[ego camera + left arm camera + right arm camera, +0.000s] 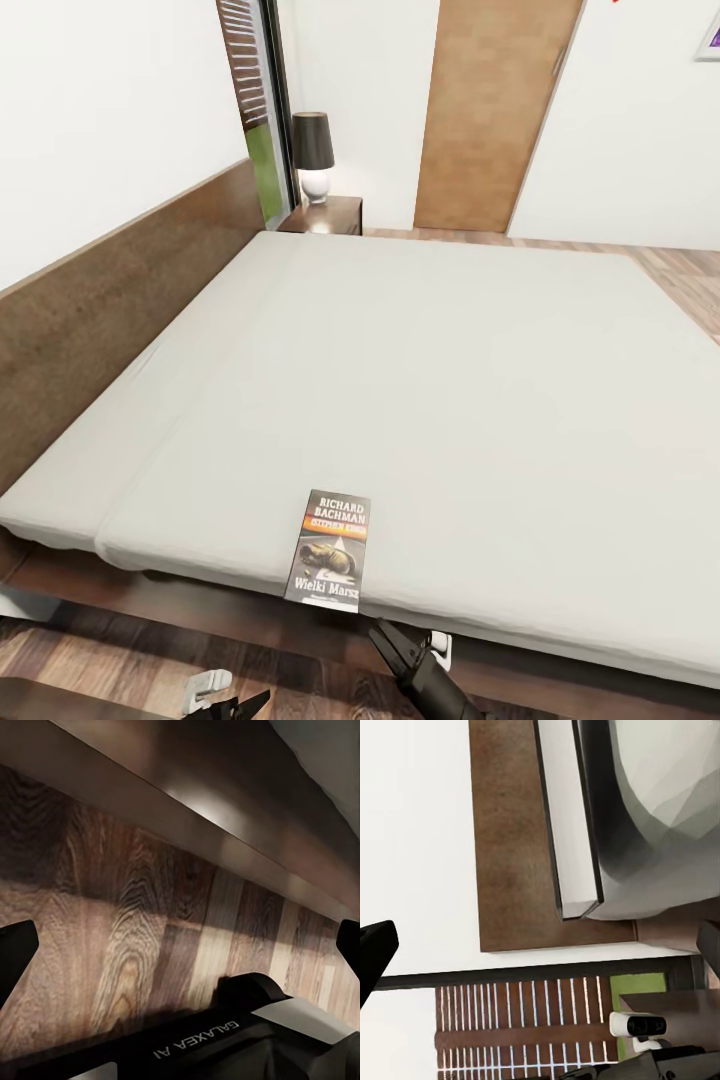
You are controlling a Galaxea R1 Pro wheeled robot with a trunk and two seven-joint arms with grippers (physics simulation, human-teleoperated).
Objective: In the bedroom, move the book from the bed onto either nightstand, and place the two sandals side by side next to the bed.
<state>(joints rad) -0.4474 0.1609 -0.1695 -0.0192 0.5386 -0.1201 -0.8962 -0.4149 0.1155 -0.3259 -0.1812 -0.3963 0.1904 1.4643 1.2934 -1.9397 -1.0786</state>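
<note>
Fingers [15, 945] of both arms spread wide; book [329, 549] overhangs bed [420, 380] edge.

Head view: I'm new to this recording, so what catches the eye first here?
The huge pale bed takes up most of the room. A small dark book lies at the mattress's near edge, just above the robot's right arm. At the far corner, a black-shaded lamp stands on the nightstand beside the brown headboard.
</note>
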